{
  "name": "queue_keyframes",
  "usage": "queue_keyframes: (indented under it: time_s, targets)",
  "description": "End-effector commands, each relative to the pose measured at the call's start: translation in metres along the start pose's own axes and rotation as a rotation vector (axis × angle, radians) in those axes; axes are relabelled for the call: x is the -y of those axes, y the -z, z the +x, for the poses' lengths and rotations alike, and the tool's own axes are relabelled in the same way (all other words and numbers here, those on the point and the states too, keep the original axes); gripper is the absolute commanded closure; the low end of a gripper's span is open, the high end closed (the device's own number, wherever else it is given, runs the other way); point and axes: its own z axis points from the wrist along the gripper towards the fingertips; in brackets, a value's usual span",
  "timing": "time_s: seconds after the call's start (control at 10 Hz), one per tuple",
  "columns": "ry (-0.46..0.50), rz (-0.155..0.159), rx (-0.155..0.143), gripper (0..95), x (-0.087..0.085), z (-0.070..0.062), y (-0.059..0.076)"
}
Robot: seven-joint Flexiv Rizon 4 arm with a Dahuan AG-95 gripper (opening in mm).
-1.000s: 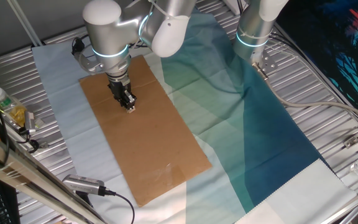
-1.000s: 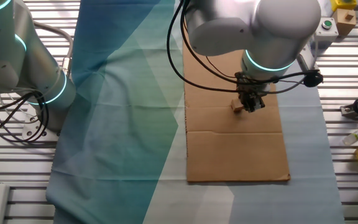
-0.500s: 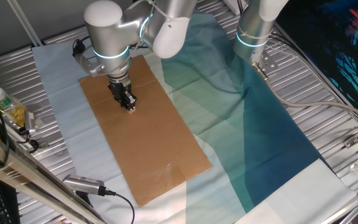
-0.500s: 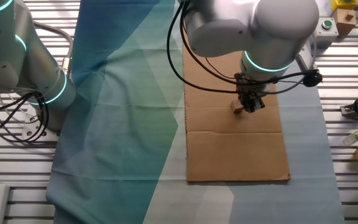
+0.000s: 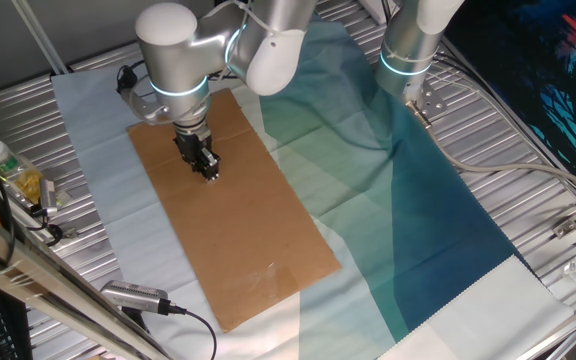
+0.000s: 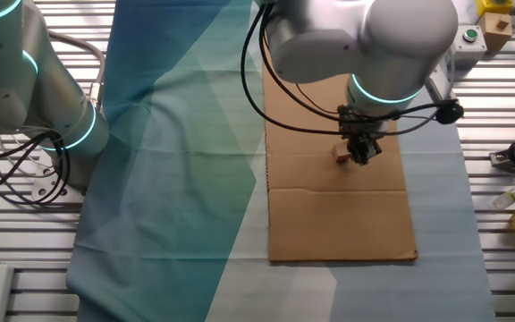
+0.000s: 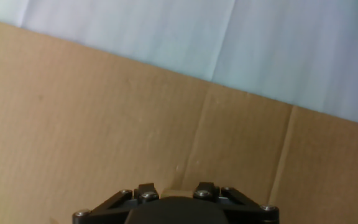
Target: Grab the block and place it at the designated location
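The block (image 7: 174,192) is a pale tan cube on the brown cardboard sheet (image 5: 258,250). In the hand view its top shows between my two fingers, filling the gap. My gripper (image 5: 209,172) stands low on the upper part of the sheet, its jaws opening at the block's sides. In the other fixed view the block (image 6: 340,154) peeks out just left of the gripper (image 6: 361,156), still resting on the cardboard (image 6: 338,224). The black dot mark does not show in any view.
The cardboard lies on a pale and teal cloth (image 5: 398,200) over a slatted metal table. Bottles (image 5: 13,172) and a cable (image 5: 138,298) lie at the left edge. A second arm's base (image 6: 56,116) stands to one side. A crease (image 6: 338,189) crosses the sheet.
The arm has shifted very slightly toward the sheet. The block stays in the same place on the cardboard.
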Motion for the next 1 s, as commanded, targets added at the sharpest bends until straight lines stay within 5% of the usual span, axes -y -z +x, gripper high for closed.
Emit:
queue_keyframes:
  time_s: [0.1,0.4,0.9,1.0]
  targets:
    - [0.002,0.003,0.006,38.0,0.0,0.0,0.001]
    - [0.008,0.005,0.018,38.0,0.002,0.001,0.011]
    - [0.015,0.024,0.02,38.0,0.004,-0.016,0.062]
    - [0.006,0.039,0.014,57.0,0.003,-0.025,0.07]
